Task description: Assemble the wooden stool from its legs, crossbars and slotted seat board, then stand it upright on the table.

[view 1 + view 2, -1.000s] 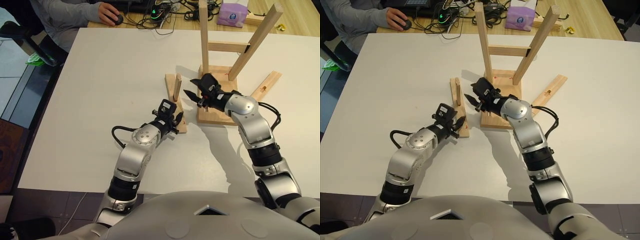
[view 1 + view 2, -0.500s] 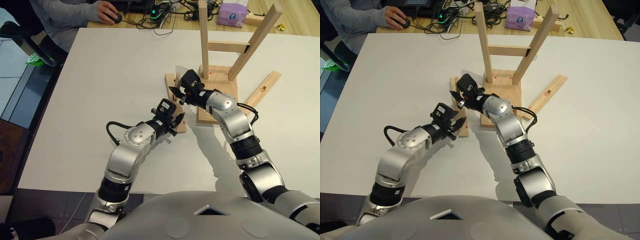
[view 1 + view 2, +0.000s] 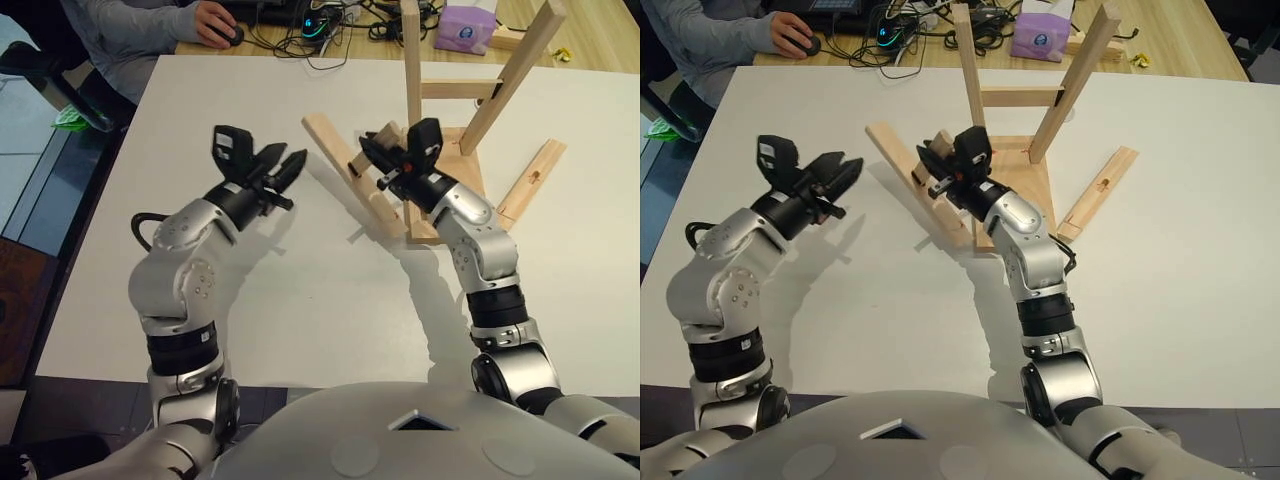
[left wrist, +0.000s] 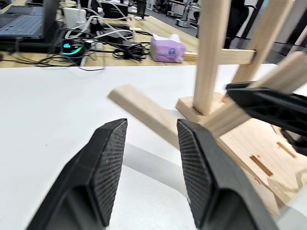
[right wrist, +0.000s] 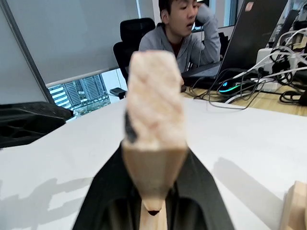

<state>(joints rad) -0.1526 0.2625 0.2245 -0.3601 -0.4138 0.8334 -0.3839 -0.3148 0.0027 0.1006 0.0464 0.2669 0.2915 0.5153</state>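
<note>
So the seat board (image 3: 1030, 168) sits flat on the table's (image 3: 230, 90) far right side, with two legs (image 3: 412, 60) standing up out of it and a crossbar (image 3: 455, 88) between them. A loose leg (image 3: 530, 180) lies just right of it. Just left of the board the right gripper (image 3: 378, 160) grips a short crossbar joined to a slanted leg above the table, and the left gripper (image 3: 290, 178) hangs further left, apart from it

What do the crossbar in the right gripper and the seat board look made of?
Crossbar: pale bare wood, seemingly unvarnished; matte faces with faint grain. Seat board: the same light wood, matte, with cut slots; solid or laminated I cannot tell.
</note>
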